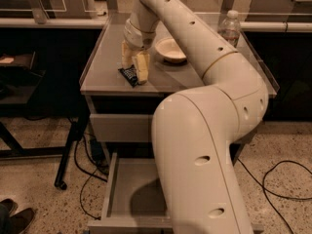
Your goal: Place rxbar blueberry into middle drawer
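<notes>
The rxbar blueberry (128,75), a small dark bar with white print, lies on the grey cabinet top (105,57) near its front edge. My gripper (135,71) points down onto it, its pale fingers (143,67) close together on the bar's right end; the rest of the bar sticks out to the lower left. The bar still rests on the top. The middle drawer (139,191) stands pulled out low in front of the cabinet, with a bare grey floor. My arm hides its right part.
A pale bowl (170,50) sits on the cabinet top just right of the gripper. A water bottle (230,28) stands at the back right. A closed drawer front (122,128) is under the top. Cables (85,169) and a dark stand leg (68,155) lie at the left.
</notes>
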### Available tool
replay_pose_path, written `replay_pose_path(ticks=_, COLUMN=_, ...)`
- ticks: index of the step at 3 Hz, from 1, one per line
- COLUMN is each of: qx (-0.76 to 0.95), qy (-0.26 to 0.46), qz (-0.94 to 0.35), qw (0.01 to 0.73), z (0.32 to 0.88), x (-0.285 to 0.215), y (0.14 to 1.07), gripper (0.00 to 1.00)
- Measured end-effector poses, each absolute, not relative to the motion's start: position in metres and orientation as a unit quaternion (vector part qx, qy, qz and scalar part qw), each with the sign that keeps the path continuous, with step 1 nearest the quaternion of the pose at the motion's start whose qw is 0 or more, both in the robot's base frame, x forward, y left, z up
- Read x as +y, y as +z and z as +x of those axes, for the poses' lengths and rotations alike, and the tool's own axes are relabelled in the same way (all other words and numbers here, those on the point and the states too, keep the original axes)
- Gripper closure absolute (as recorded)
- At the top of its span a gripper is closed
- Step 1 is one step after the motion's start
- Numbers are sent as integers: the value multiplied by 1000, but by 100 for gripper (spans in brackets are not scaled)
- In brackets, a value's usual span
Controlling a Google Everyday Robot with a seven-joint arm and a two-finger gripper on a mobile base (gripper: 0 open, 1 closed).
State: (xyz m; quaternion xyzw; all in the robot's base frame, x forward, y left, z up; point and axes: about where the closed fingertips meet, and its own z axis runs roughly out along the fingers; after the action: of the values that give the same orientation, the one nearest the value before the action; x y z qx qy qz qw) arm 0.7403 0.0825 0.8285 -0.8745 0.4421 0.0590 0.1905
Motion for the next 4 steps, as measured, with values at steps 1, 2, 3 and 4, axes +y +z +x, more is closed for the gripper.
replay_pose_path(ticks=1, qx=442, qy=59, qz=-875, qw=190, z=740, x=82, y=832, gripper=100)
replay_pose_path(ticks=2, qx=478, qy=54, qz=-848, qw=222, z=740, x=70, y=854, gripper=100)
replay_pose_path(ticks=3, qx=527, qy=47, qz=-810, qw=253, z=736, x=56, y=880, gripper=100)
replay_pose_path(ticks=4, qx=545, qy=41, qz=-792, qw=274, z=720, x=46, y=899, gripper=100)
